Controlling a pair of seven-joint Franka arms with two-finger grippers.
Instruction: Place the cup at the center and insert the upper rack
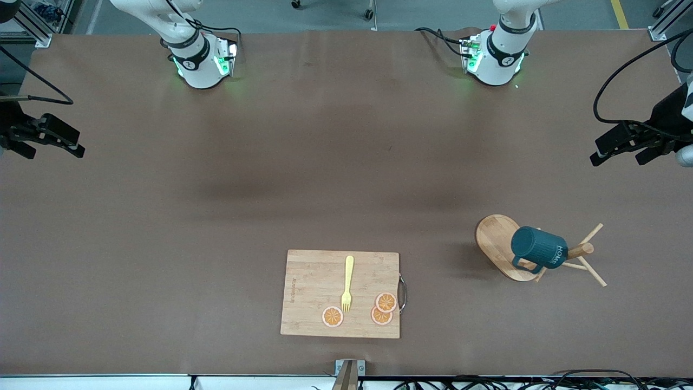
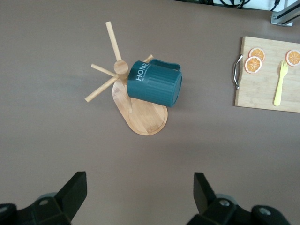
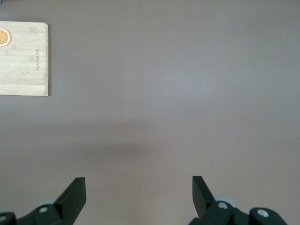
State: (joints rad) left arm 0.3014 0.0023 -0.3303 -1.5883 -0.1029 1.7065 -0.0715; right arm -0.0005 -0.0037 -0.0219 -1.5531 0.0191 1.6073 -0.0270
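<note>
Cup [image 1: 539, 248] hangs on upper rack [image 1: 501, 244], toward my left arm's end of tabletop [image 1: 216, 216]; left tool [image 1: 617, 151] and right tool [image 1: 57, 142] both spread, empty, waiting at the tabletop's ends

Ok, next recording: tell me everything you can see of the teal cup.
The cup is a small dark teal mug with ribbed sides, a side handle and white "HOME" lettering. It hangs tilted on the upper rack, a light wooden mug tree that stands toward the left arm's end of the table, over its oval base and against the post. Its inside is not visible. Neither the left gripper nor the right gripper touches it; both are open and wait.
</note>
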